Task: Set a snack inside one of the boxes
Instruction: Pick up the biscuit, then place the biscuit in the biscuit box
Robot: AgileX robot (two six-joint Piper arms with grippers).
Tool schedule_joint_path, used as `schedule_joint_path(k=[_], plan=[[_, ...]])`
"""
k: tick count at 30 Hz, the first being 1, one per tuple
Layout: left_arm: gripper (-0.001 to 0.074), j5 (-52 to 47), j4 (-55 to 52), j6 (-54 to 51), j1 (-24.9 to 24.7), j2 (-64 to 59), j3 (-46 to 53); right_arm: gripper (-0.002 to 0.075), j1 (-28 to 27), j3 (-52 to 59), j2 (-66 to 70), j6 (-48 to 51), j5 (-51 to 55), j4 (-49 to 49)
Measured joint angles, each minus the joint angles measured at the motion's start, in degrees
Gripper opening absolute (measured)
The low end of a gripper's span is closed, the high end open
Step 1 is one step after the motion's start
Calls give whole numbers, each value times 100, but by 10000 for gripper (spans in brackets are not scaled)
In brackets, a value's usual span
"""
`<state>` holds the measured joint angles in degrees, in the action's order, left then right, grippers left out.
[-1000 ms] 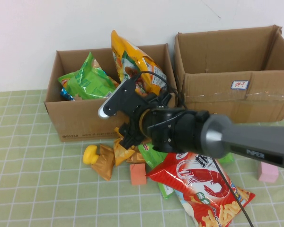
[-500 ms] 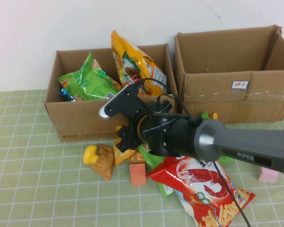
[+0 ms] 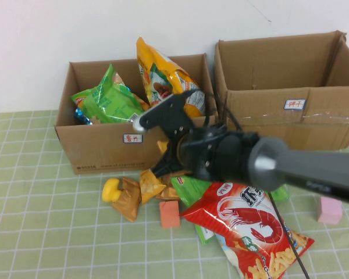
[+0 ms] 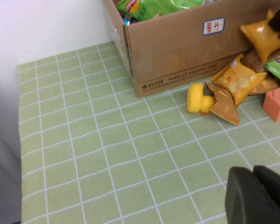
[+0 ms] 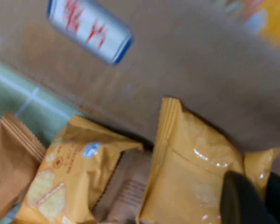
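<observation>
Since a second ago, our right gripper [image 3: 164,152] has risen in the high view before the left brown cardboard box [image 3: 99,148]. Left wrist view: our left gripper [image 4: 259,196] hovers clenched, empty. Right wrist view: jaws grasp the small glossy yellow snack packet [image 5: 191,186] by its corner; we judge it light, soft, slippery.

Small glossy yellow snack packet [image 5: 186,182] pinched at one end in the right gripper [image 5: 254,196], hanging just in front of the left cardboard box [image 3: 99,145]
</observation>
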<state>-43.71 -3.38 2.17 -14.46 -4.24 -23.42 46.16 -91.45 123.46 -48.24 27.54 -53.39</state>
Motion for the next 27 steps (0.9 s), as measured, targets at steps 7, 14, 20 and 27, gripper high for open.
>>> schedule_joint_path(k=[7,14,20,27], plan=[[-3,0,0,0,0,0,0,49,0,0,-1015,1078,310,1225],[-3,0,0,0,0,0,0,39,-31,0,-2093,1621,391,1419],[-2,0,0,0,0,0,0,32,-733,0,-2494,1615,348,636],[-2,0,0,0,0,0,0,30,-2179,0,-2059,855,-437,520]])
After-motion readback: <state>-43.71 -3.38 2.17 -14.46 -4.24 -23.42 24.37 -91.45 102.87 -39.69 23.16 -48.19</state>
